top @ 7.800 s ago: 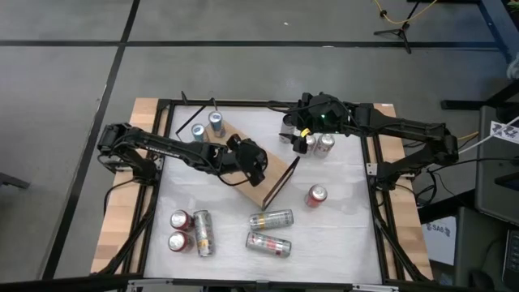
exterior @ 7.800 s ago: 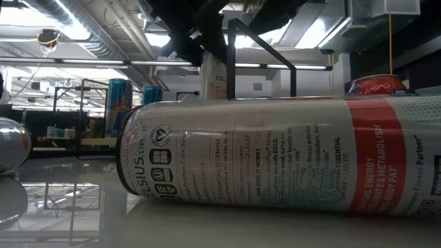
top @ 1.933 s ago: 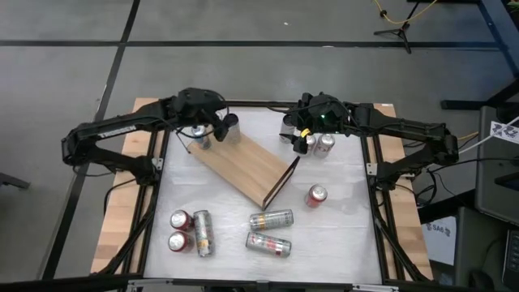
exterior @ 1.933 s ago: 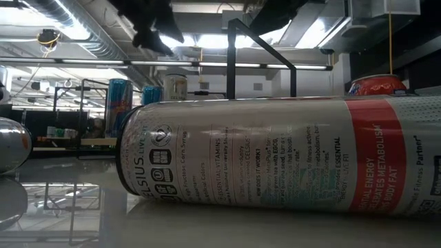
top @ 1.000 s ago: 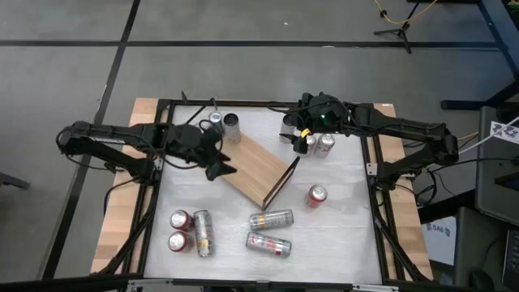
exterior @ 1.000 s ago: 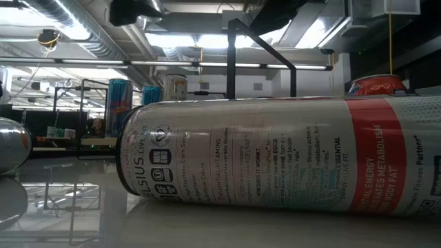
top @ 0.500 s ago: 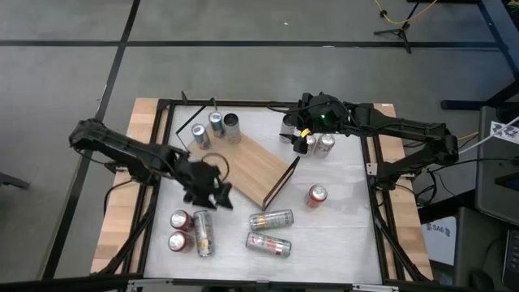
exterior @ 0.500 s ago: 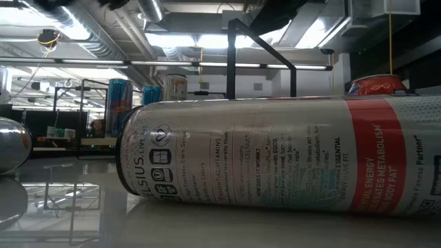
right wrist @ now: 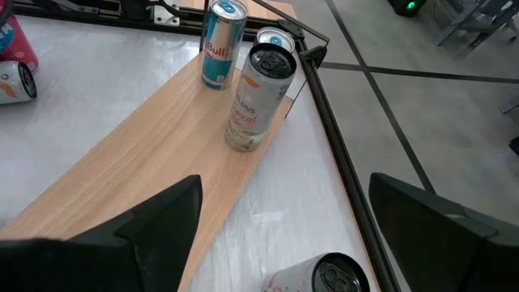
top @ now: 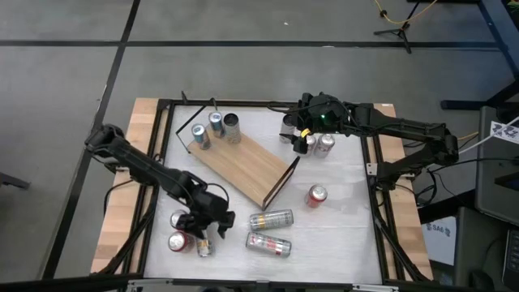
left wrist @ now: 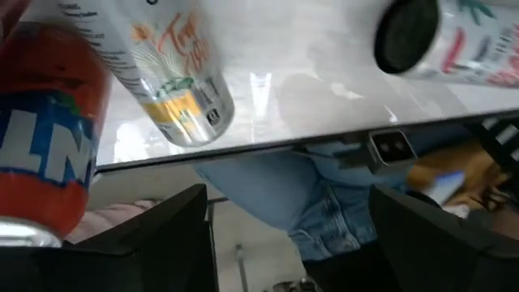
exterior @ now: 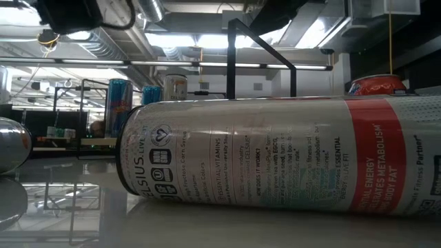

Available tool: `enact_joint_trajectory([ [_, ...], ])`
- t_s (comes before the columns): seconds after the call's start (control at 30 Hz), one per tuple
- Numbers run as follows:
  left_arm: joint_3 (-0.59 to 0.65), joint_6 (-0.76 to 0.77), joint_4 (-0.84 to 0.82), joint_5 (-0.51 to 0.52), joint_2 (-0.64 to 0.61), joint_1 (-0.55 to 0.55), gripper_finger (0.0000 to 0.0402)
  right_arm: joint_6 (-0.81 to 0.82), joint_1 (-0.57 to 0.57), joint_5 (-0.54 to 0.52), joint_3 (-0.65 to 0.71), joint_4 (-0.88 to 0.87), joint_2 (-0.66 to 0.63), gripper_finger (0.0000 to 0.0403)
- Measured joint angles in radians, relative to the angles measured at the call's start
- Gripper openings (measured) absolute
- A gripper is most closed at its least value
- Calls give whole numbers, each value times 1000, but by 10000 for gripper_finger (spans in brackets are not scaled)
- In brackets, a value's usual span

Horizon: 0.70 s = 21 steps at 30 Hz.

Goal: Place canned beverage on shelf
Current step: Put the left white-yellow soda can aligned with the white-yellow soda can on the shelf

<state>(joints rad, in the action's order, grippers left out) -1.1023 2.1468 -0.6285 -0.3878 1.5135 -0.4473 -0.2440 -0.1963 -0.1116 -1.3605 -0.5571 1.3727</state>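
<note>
The shelf is a light-brown board on a black frame, lying aslant in the table's middle. Three cans stand upright on its far-left end: a blue one, another blue one and a silver one; they also show in the right wrist view. My left gripper is open and empty above the near-left cans: two red cans and a lying silver can. My right gripper waits open and empty at the far right.
Two silver cans lie near the table's front middle; one fills the low view. A red can stands right of the shelf. Three cans stand by my right gripper. A person in jeans stands beyond the near edge.
My left gripper has gone from beside the shelf's left end toward the table's near edge and now hangs over the near-left cans. The three cans on the shelf have stayed upright in place.
</note>
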Motion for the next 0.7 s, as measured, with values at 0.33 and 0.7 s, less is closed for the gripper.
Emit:
enact_joint_trajectory([
  [0.33,0,25,-46,-79,95,-1,335,0,0,0,0,0,0,349],
  [0.7,0,25,-156,-30,151,-1,335,0,0,0,0,0,0,349],
])
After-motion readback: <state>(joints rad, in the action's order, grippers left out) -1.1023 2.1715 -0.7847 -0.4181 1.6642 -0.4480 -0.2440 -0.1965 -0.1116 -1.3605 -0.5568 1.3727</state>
